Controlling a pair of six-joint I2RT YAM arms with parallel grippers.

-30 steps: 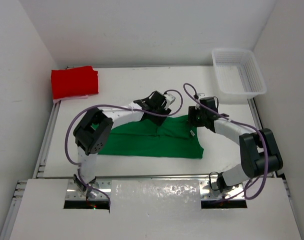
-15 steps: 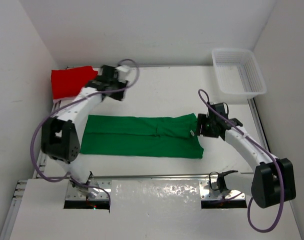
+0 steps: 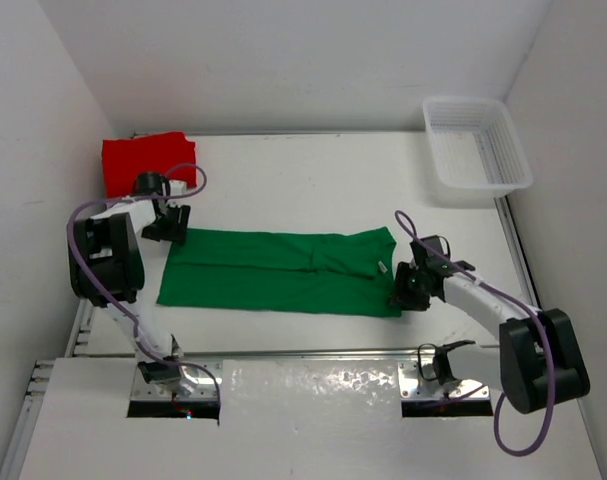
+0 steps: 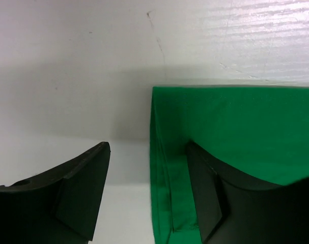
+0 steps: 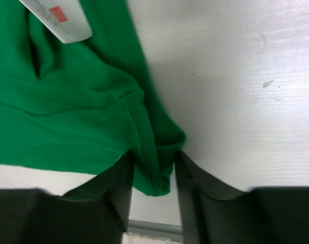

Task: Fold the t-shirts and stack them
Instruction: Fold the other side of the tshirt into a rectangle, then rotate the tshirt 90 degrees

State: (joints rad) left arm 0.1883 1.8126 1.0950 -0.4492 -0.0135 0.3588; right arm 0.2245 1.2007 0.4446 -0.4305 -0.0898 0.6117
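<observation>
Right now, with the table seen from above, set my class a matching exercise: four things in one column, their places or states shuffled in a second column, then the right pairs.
Things
1. green t-shirt
2. red t-shirt
3. white mesh basket
4. left end effector

Places or states
A. far right corner of the table
B. open, over a corner of the green cloth
C. laid out long in the middle
D. folded, far left corner

Pairs: 1-C, 2-D, 3-A, 4-B

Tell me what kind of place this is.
Likely a robot test bench rather than a home: bare white walls box in a table with two bolted-down arms, a green shirt spread flat.
</observation>
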